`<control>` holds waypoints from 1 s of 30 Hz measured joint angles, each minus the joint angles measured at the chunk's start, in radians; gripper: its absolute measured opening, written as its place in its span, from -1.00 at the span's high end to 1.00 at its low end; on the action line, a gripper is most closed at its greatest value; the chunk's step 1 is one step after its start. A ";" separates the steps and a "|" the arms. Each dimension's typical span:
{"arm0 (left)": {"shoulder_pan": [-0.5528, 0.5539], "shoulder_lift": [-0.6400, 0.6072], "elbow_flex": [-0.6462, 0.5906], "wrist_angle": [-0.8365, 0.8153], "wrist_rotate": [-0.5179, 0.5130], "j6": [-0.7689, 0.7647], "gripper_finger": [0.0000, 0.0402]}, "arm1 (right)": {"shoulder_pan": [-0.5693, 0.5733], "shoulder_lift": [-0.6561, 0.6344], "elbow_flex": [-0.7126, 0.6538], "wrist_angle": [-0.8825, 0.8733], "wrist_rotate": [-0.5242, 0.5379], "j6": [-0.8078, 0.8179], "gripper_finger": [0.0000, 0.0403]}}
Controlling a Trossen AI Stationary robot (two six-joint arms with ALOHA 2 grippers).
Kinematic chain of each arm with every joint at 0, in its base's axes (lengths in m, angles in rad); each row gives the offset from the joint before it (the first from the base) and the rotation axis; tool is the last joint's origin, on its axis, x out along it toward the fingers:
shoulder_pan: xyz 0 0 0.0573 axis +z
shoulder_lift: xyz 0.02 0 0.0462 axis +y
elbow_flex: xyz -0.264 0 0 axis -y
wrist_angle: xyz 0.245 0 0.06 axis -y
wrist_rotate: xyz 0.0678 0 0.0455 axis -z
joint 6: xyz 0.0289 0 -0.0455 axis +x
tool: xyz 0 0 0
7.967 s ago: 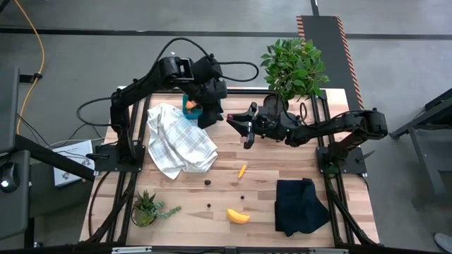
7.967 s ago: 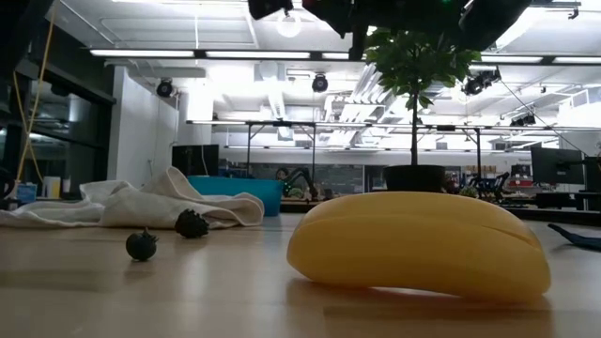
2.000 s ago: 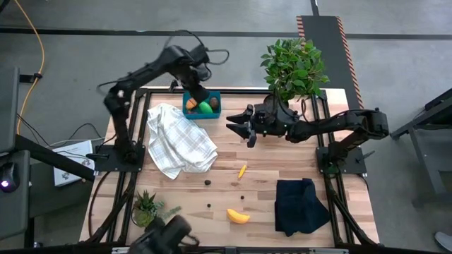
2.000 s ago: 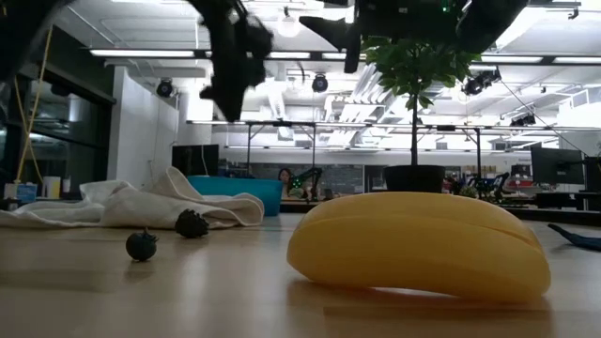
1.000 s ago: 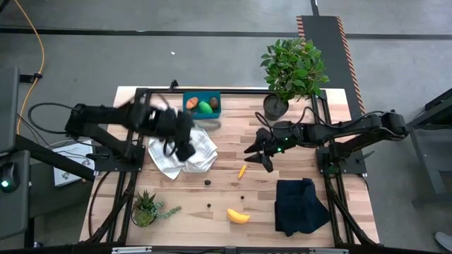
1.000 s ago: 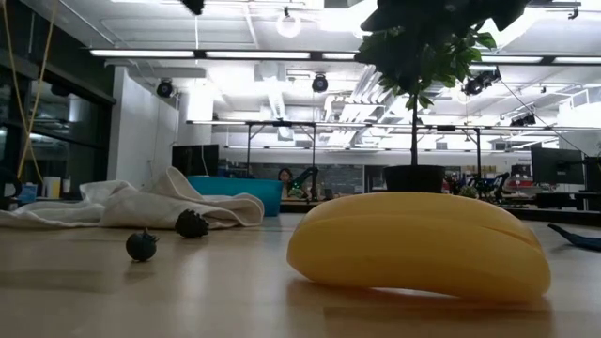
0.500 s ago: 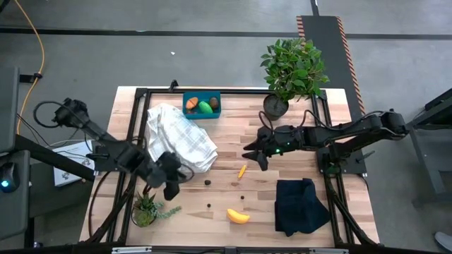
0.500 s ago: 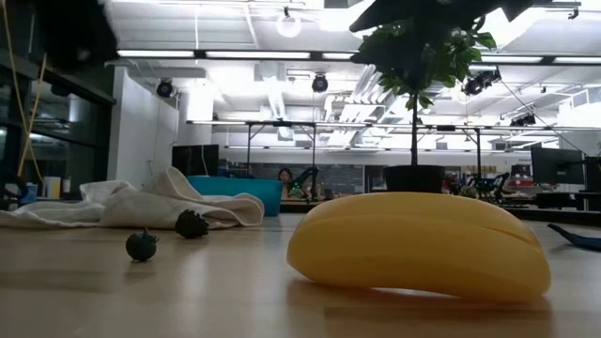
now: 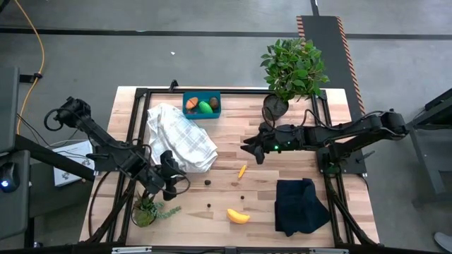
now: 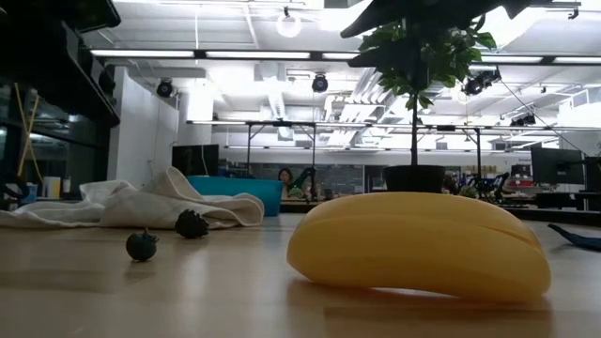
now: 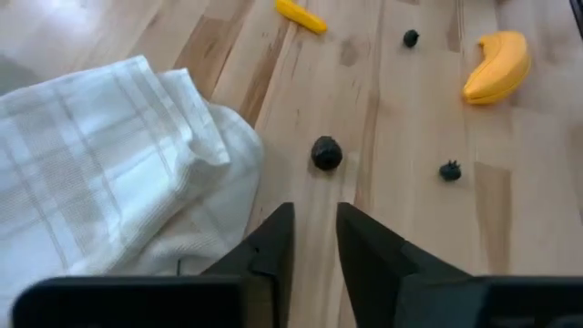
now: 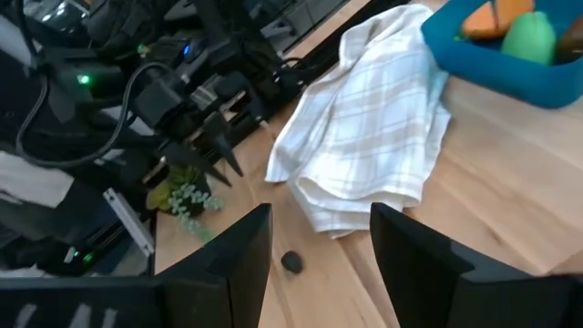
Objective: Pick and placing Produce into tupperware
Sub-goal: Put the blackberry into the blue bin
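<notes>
Overhead, the left gripper (image 9: 175, 180) is hovering, narrowly parted and empty, a knobbly dark berry (image 11: 326, 153) just beyond its fingertips; the right gripper (image 9: 253, 150) is gaping near the checked cloth (image 9: 180, 138), teal tupperware (image 9: 202, 106) beyond.

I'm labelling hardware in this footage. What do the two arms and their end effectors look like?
Both arms are dark, slim, jointed links with black cables looped alongside. The left end effector ends in two flat black tapered fingers. The right end effector has the same black fingers, and a small green light shows on that arm near its wrist.
</notes>
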 joint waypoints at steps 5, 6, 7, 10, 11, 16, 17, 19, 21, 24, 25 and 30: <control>0.030 0.000 -0.016 0.036 0.024 0.006 0.33 | 0.000 0.002 0.000 0.000 0.047 0.002 0.11; 0.040 0.000 -0.015 0.046 0.028 0.010 0.28 | 0.000 0.002 0.000 0.000 0.052 0.001 0.11; 0.052 0.001 -0.015 0.050 0.032 0.013 0.24 | 0.000 0.002 0.000 0.000 0.059 -0.001 0.11; 0.106 0.029 -0.016 0.095 0.081 0.061 0.17 | 0.000 0.002 0.000 0.000 0.086 -0.007 0.11; 0.125 0.036 -0.016 0.107 0.109 0.083 0.16 | -0.001 0.002 0.000 0.000 0.092 -0.006 0.11; 0.206 0.101 -0.016 0.192 0.233 0.162 0.16 | -0.001 0.002 0.000 -0.002 0.096 0.002 0.11; 0.217 0.114 -0.015 0.219 0.245 0.173 0.16 | -0.001 0.002 0.000 -0.002 0.096 0.002 0.11; 0.236 0.136 -0.014 0.235 0.266 0.195 0.16 | -0.001 0.002 0.000 -0.002 0.096 0.002 0.11; 0.249 0.171 -0.015 0.276 0.305 0.214 0.16 | -0.001 0.002 0.000 -0.008 0.096 0.001 0.11; 0.260 0.224 -0.015 0.317 0.357 0.234 0.16 | -0.001 0.002 0.000 -0.010 0.096 0.000 0.11; 0.260 0.247 -0.015 0.338 0.363 0.234 0.16 | -0.001 0.003 0.000 -0.011 0.096 -0.003 0.11; 0.260 0.305 -0.009 0.374 0.389 0.234 0.16 | 0.000 0.003 0.000 -0.018 0.096 -0.006 0.11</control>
